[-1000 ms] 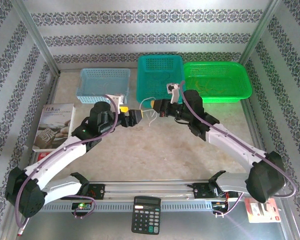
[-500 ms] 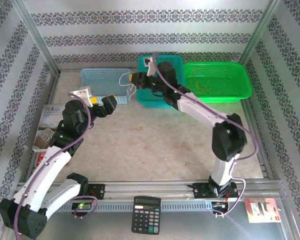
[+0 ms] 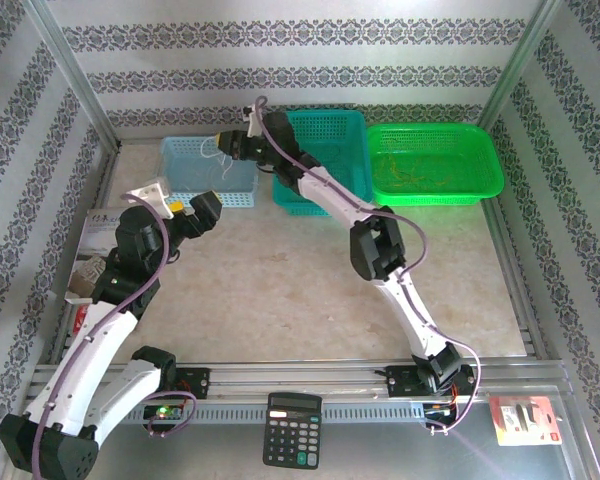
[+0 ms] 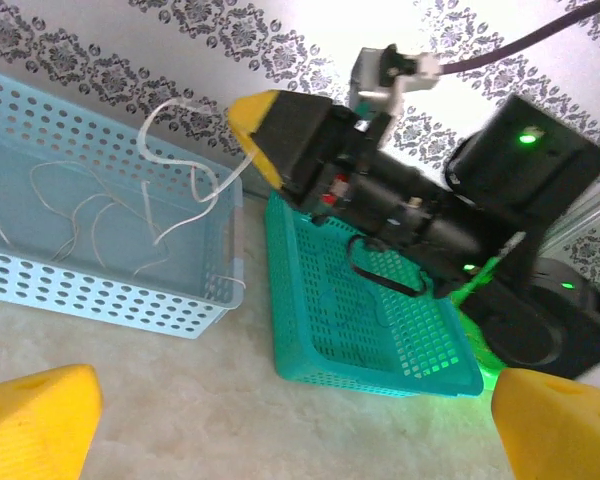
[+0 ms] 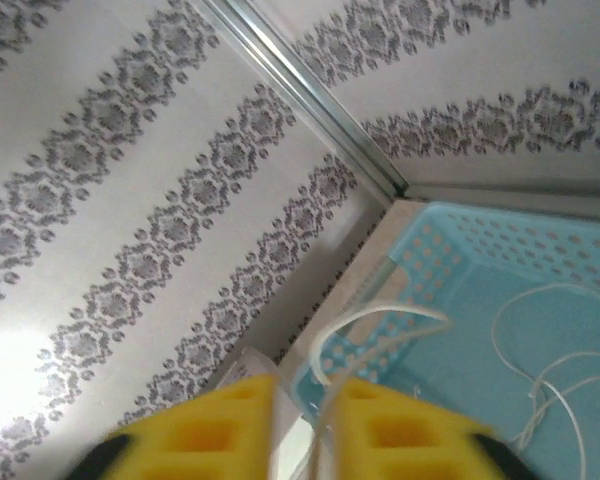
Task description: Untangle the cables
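Observation:
A thin white cable (image 3: 218,158) dangles from my right gripper (image 3: 230,143) over the blue basket (image 3: 185,170) at the back left. In the right wrist view that cable (image 5: 380,320) runs through the gap between the yellow fingers (image 5: 200,430), which stand slightly apart around it. In the left wrist view the same cable (image 4: 216,186) curls from the right gripper (image 4: 265,120) down into the basket, where more white cables (image 4: 80,215) lie. My left gripper (image 3: 195,212) is wide open and holds nothing, in front of the blue basket. Yellowish cables (image 3: 420,175) lie in the green basket (image 3: 480,185).
A teal basket (image 3: 320,190) stands between the blue and green ones, with the right arm stretched across it. A book (image 3: 105,250) lies at the left edge. A calculator (image 3: 292,430) sits in front of the arm bases. Metal frame posts border the table.
The right arm swung from the table's middle, across the teal basket, to above the blue basket with the white cable, and its jaws parted. The left arm drew back to the left.

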